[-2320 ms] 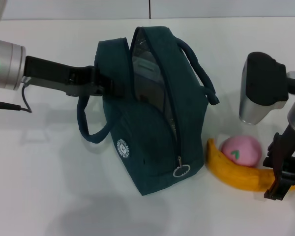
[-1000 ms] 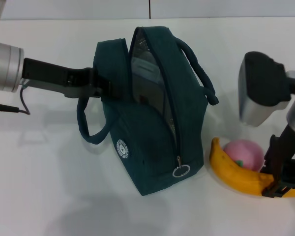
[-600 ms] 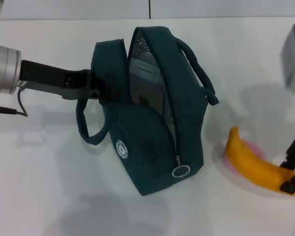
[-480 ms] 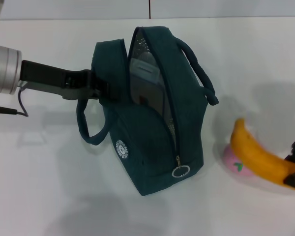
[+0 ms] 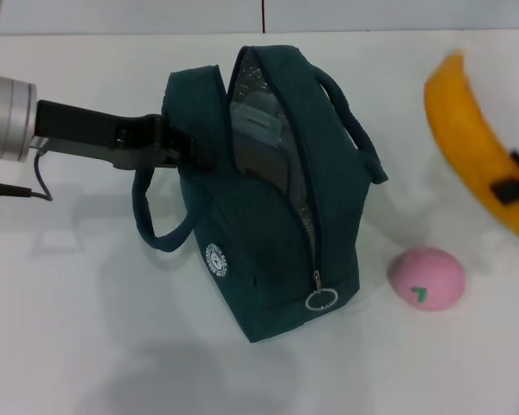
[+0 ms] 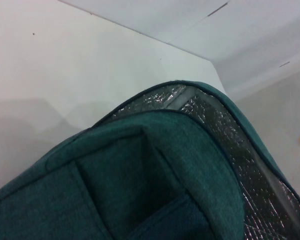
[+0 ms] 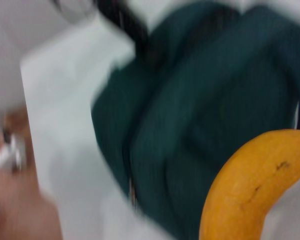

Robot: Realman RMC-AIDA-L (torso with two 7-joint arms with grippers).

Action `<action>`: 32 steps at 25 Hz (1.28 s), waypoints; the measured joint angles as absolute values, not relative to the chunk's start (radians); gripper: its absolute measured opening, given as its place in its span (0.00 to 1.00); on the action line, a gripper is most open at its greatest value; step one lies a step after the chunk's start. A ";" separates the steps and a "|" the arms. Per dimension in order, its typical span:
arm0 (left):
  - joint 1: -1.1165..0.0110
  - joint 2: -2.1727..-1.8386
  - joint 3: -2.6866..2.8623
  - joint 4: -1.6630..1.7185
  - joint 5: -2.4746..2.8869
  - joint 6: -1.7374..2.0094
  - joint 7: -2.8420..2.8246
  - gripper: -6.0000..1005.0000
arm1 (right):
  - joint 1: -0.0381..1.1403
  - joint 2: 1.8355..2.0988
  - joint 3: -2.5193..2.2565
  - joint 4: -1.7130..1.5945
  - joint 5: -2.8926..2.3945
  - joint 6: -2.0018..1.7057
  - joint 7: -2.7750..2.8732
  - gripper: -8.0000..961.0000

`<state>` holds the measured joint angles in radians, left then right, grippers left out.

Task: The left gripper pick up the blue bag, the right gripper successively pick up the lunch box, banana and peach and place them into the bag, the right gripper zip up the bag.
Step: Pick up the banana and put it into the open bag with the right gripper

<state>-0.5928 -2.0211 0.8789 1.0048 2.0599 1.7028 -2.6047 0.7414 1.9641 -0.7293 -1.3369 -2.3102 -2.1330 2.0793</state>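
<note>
Right of the bag (image 5: 268,199): banana (image 5: 476,143) up in the air, gripped by my right gripper (image 5: 517,173); peach (image 5: 426,277) on the table (image 5: 86,328).
My left gripper (image 5: 186,149) is clamped on the bag's left wall, holding the zip mouth open; inside it I see a clear box, I judge the lunch box (image 5: 259,130), so step one looks done. Banana is mid-carry, not yet over the mouth; peach lies just right of the bag's base, near the zip pull (image 5: 322,301); peach and zipping are left. Right gripper is cut off at the frame edge, only dark finger tips show. Box is half hidden by foil lining.
</note>
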 joint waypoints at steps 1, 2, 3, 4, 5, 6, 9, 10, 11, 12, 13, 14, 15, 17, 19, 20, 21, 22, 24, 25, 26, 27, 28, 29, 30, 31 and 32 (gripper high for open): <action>-0.592 -2.021 0.879 1.005 2.058 1.703 -2.605 0.04 | 0.741 1.962 -0.699 -1.338 -2.277 -2.133 2.081 0.44; -0.592 -2.021 0.879 1.005 2.057 1.703 -2.605 0.04 | 0.738 1.961 -0.670 -1.338 -2.229 -2.133 2.081 0.44; -0.592 -2.022 0.879 1.005 2.053 1.705 -2.604 0.04 | 0.735 1.961 -0.651 -1.338 -2.186 -2.133 2.081 0.44; -0.591 -2.023 0.879 1.005 2.048 1.709 -2.604 0.04 | 0.730 1.960 -0.637 -1.336 -2.138 -2.133 2.081 0.44; -0.591 -2.023 0.879 1.005 2.042 1.712 -2.603 0.04 | 0.725 1.962 -0.631 -1.332 -2.093 -2.129 2.080 0.44; -0.592 -2.023 0.879 1.005 2.037 1.714 -2.602 0.04 | 0.720 1.964 -0.628 -1.328 -2.048 -2.121 2.078 0.44; -0.594 -2.023 0.881 1.005 2.018 1.722 -2.601 0.04 | 0.695 1.988 -0.631 -1.314 -1.907 -2.072 2.063 0.44; -0.595 -2.023 0.881 1.005 2.012 1.725 -2.601 0.04 | 0.685 1.998 -0.635 -1.301 -1.856 -2.053 2.051 0.44; -0.595 -2.023 0.881 1.005 2.004 1.727 -2.601 0.04 | 0.680 2.004 -0.640 -1.281 -1.814 -2.038 2.036 0.44; -0.595 -2.023 0.881 1.006 1.998 1.728 -2.600 0.04 | 0.675 2.010 -0.649 -1.248 -1.753 -2.020 2.010 0.44; -0.595 -2.024 0.881 1.006 1.994 1.728 -2.600 0.04 | 0.675 2.012 -0.658 -1.222 -1.721 -2.008 1.994 0.44; -0.595 -2.024 0.881 1.006 1.994 1.729 -2.600 0.04 | 0.674 2.012 -0.670 -1.187 -1.678 -1.991 1.973 0.44; -0.595 -2.024 0.881 1.006 1.994 1.729 -2.600 0.04 | 0.674 2.013 -0.685 -1.151 -1.649 -1.976 1.952 0.44; -0.595 -2.024 0.881 1.005 1.993 1.729 -2.600 0.04 | 0.679 2.012 -0.724 -1.059 -1.594 -1.933 1.890 0.44; -0.595 -2.024 0.881 1.005 1.993 1.729 -2.600 0.04 | 0.684 2.012 -0.769 -0.980 -1.569 -1.893 1.821 0.44; -0.594 -2.024 0.880 1.005 1.993 1.729 -2.600 0.04 | 0.686 2.013 -0.789 -0.950 -1.563 -1.877 1.793 0.44; -0.594 -2.025 0.880 1.005 1.993 1.729 -2.600 0.04 | 0.687 2.014 -0.820 -0.908 -1.555 -1.851 1.751 0.44; -0.594 -2.026 0.881 1.005 1.993 1.729 -2.600 0.04 | 0.688 2.014 -0.848 -0.868 -1.542 -1.824 1.713 0.44; -0.596 -2.026 0.882 1.005 1.993 1.729 -2.600 0.04 | 0.689 2.015 -0.891 -0.812 -1.522 -1.789 1.660 0.44; -0.597 -2.026 0.882 1.005 1.993 1.729 -2.600 0.04 | 0.690 2.015 -0.916 -0.785 -1.513 -1.771 1.636 0.44; -0.597 -2.026 0.882 1.005 1.992 1.729 -2.600 0.04 | 0.691 2.017 -0.939 -0.762 -1.507 -1.751 1.612 0.44; -0.597 -2.026 0.882 1.005 1.992 1.729 -2.599 0.04 | 0.691 2.018 -0.956 -0.748 -1.504 -1.736 1.594 0.44; -0.597 -2.026 0.881 1.005 1.993 1.729 -2.598 0.04 | 0.692 2.022 -0.982 -0.728 -1.498 -1.716 1.569 0.44; -0.598 -2.026 0.881 1.005 1.992 1.729 -2.596 0.04 | 0.692 2.024 -1.007 -0.712 -1.488 -1.700 1.544 0.44; -0.598 -2.027 0.881 1.005 1.993 1.729 -2.594 0.04 | 0.692 2.026 -1.036 -0.696 -1.472 -1.683 1.520 0.44; -0.598 -2.027 0.881 1.005 1.992 1.729 -2.593 0.04 | 0.692 2.026 -1.059 -0.685 -1.457 -1.668 1.503 0.44; -0.598 -2.027 0.881 1.005 1.992 1.729 -2.591 0.04 | 0.692 2.026 -1.078 -0.678 -1.448 -1.655 1.494 0.44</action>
<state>-0.5983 -2.0269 0.8808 1.0046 1.9925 1.7288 -2.5906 0.6925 2.0256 -1.0783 -0.6777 -1.4479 -1.6551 1.4938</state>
